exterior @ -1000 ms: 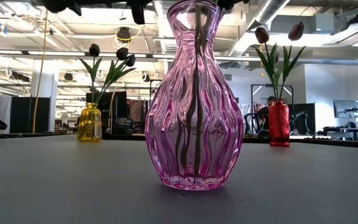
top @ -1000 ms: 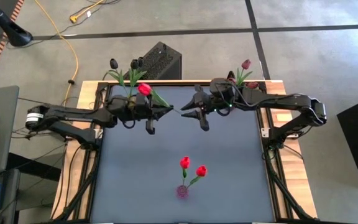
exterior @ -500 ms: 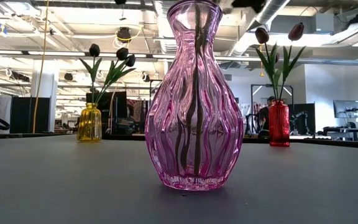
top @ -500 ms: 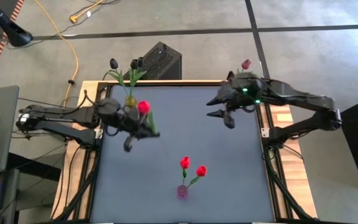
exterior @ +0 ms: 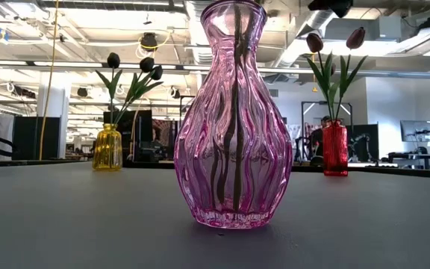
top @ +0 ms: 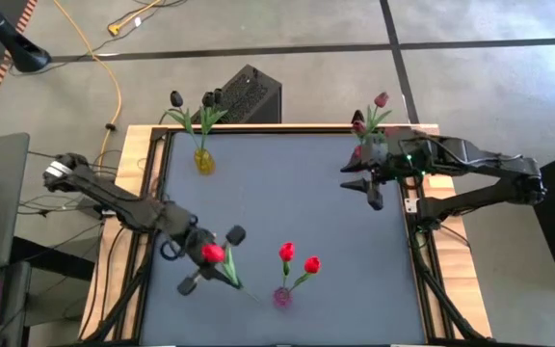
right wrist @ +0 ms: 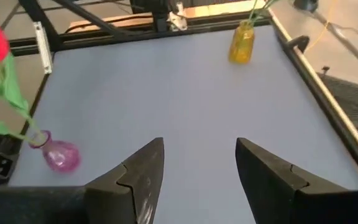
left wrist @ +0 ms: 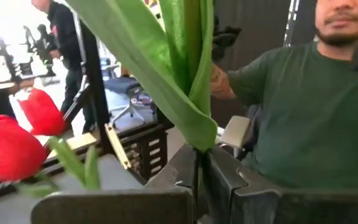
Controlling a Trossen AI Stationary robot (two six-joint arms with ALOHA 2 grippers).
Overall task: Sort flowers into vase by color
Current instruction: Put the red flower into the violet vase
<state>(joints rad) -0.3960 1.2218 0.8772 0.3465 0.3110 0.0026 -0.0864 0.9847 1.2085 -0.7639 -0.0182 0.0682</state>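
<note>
My left gripper (top: pixel 216 262) is shut on a bright red tulip (top: pixel 213 253), just left of the pink vase (top: pixel 282 296). Its stem end (top: pixel 255 298) slants toward that vase. The pink vase (exterior: pixel 234 112) holds two red tulips (top: pixel 286 252), whose stems stick into its neck. The yellow vase (top: pixel 203 159) at the far left holds near-black tulips. The red vase (exterior: pixel 335 149) at the far right holds crimson tulips (top: pixel 382 99). My right gripper (top: pixel 364 188) hovers open near the right edge, touching nothing (right wrist: pixel 194 165). My left gripper pinches the red tulip's green stem (left wrist: pixel 197 163) between its two fingers (left wrist: pixel 229 180), just below where a long leaf (left wrist: pixel 185 74) wraps it. The leaf and stem slant out of the fingers. The tulip is lifted clear of the table.
A person in a green shirt (left wrist: pixel 303 118) sits beyond the table's near side. A black box (top: pixel 249 92) sits past the far edge. Bare grey tabletop (top: pixel 287 202) lies between the three vases. Wooden side rails (top: pixel 451 280) border the table.
My left gripper has carried the red tulip from the far middle of the table toward the near edge, turning as it went, and now sits left of the pink vase. My right gripper has drawn back from the middle toward the right edge.
</note>
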